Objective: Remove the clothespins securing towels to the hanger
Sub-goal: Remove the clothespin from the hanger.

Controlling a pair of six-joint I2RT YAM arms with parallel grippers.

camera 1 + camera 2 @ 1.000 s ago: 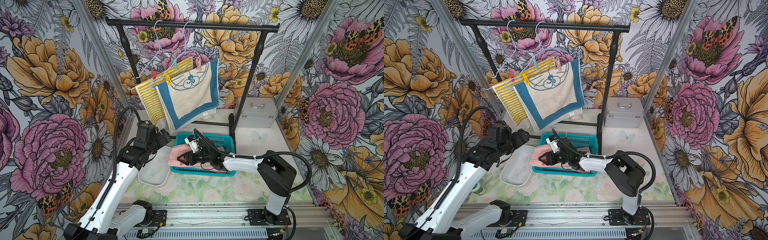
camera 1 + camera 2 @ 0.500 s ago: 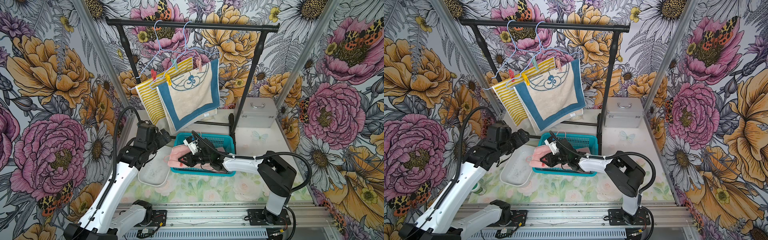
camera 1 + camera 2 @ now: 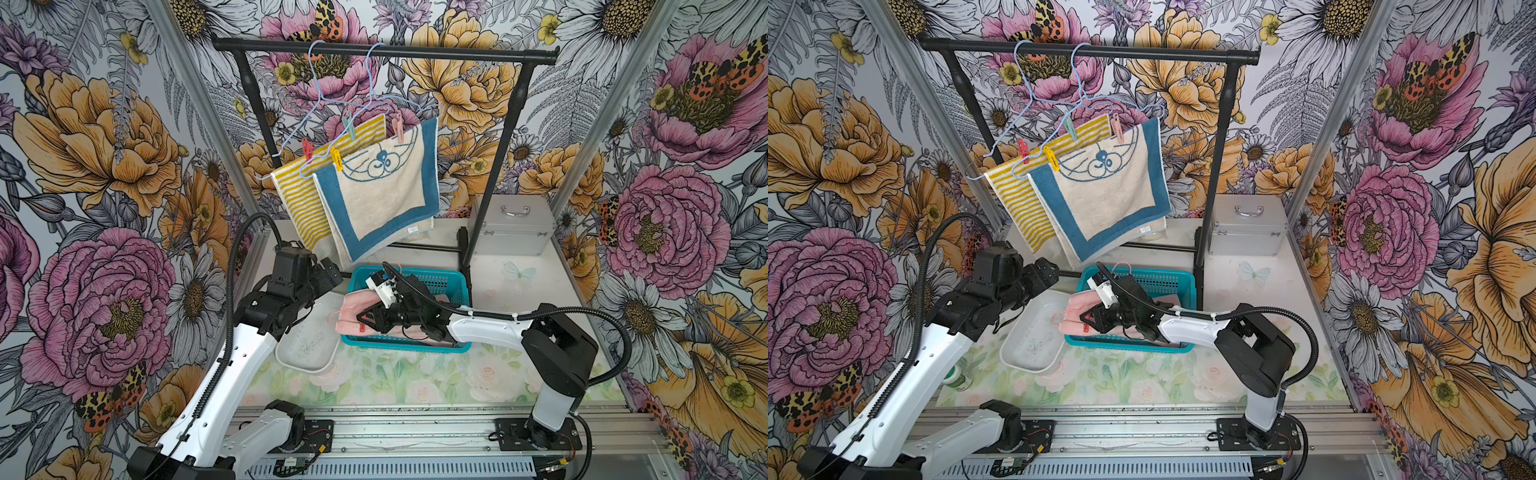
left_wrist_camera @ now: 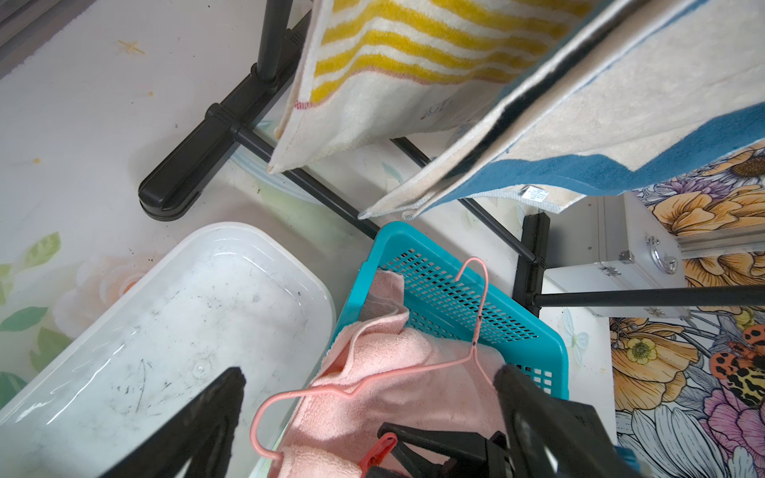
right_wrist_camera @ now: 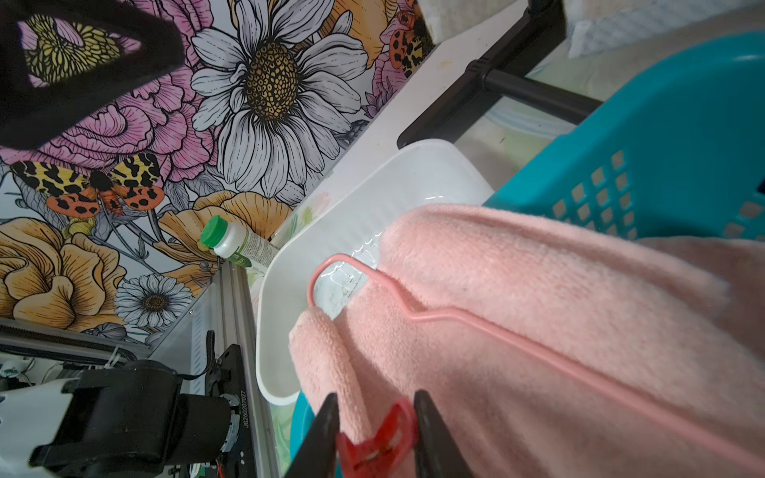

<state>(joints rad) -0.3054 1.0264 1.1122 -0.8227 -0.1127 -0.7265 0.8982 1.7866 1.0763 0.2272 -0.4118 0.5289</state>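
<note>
A pale pink towel (image 3: 351,309) on a pink wire hanger (image 4: 414,372) lies over the left rim of a teal basket (image 3: 436,282). A red clothespin (image 5: 374,438) clips its near edge, and my right gripper (image 5: 374,403) is shut on that pin's handles. My left gripper (image 3: 328,270) hangs open high up, left of the towel, holding nothing. On the black rail (image 3: 386,52) two blue hangers carry a yellow-striped towel (image 3: 297,199) and a cream towel with a blue border (image 3: 382,195). They are pinned by red (image 3: 307,148), yellow (image 3: 336,158), mint green (image 3: 350,124) and pale pink (image 3: 397,126) clothespins.
A white tray (image 3: 305,345) sits left of the basket, under my left arm. A silver case (image 3: 511,226) stands at the back right beside the rack's post. A green-capped bottle (image 3: 957,378) lies by the left wall. The rack's black feet cross the table behind the basket.
My right gripper's jaws have closed in from wide apart onto the red clothespin on the pink towel. The left arm and the hanging towels have not moved.
</note>
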